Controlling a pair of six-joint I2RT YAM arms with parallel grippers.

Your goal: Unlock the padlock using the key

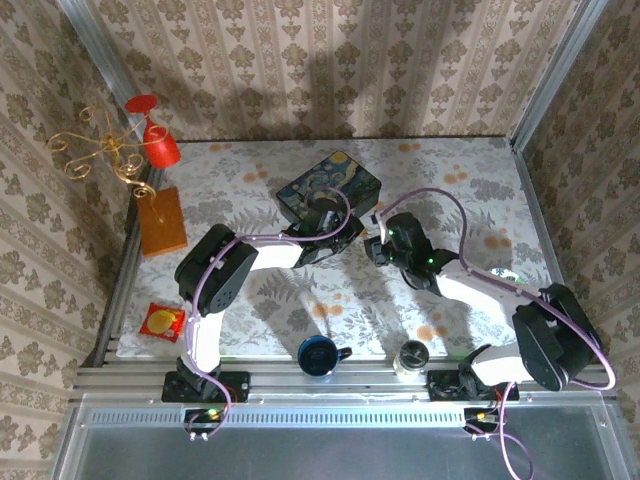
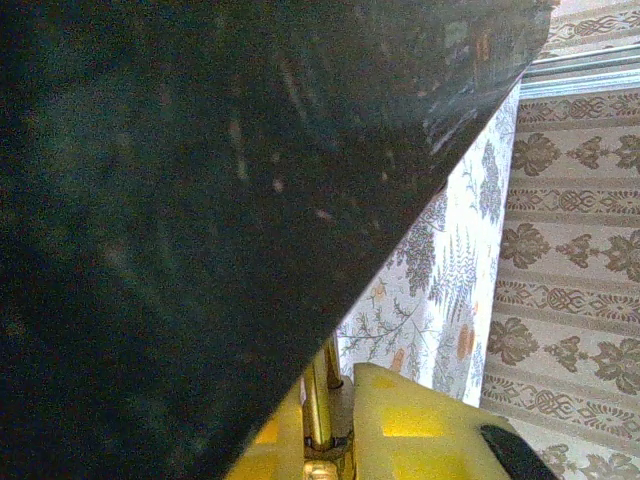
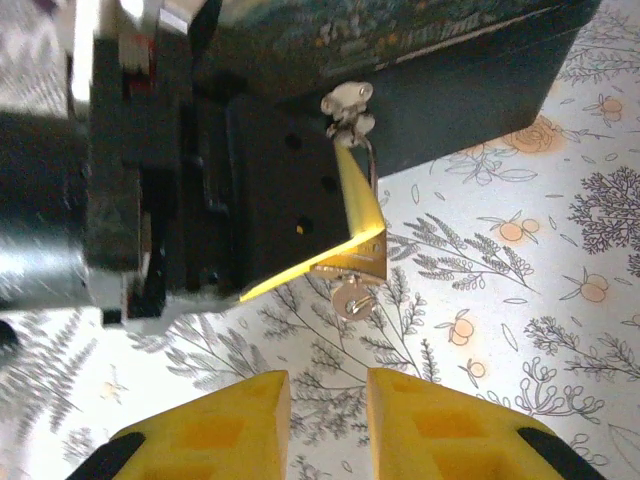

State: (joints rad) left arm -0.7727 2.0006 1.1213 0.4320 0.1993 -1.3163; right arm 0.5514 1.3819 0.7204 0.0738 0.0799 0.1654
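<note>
The small brassy padlock [image 3: 362, 258] hangs by its thin shackle [image 3: 372, 165] from the metal clasp [image 3: 348, 105] of the dark painted tin [image 1: 330, 185]. My left gripper [image 2: 330, 400] is shut on the padlock [image 2: 318, 400], its yellow fingers [image 3: 355, 205] pressed on the body right under the tin. The key [image 3: 349, 298] sticks out of the padlock's underside, its round head pointing toward my right gripper. My right gripper [image 3: 328, 400] sits a short way back from the key, open, with bare tablecloth between its fingers. From above, both grippers meet just in front of the tin [image 1: 365, 238].
A gold wire stand with a red goblet [image 1: 150, 140] and an orange block [image 1: 162, 222] stand at the far left. A red and yellow packet [image 1: 160, 321], a blue cup [image 1: 318, 355] and a small jar [image 1: 411, 358] line the near edge. Patterned walls close in the table.
</note>
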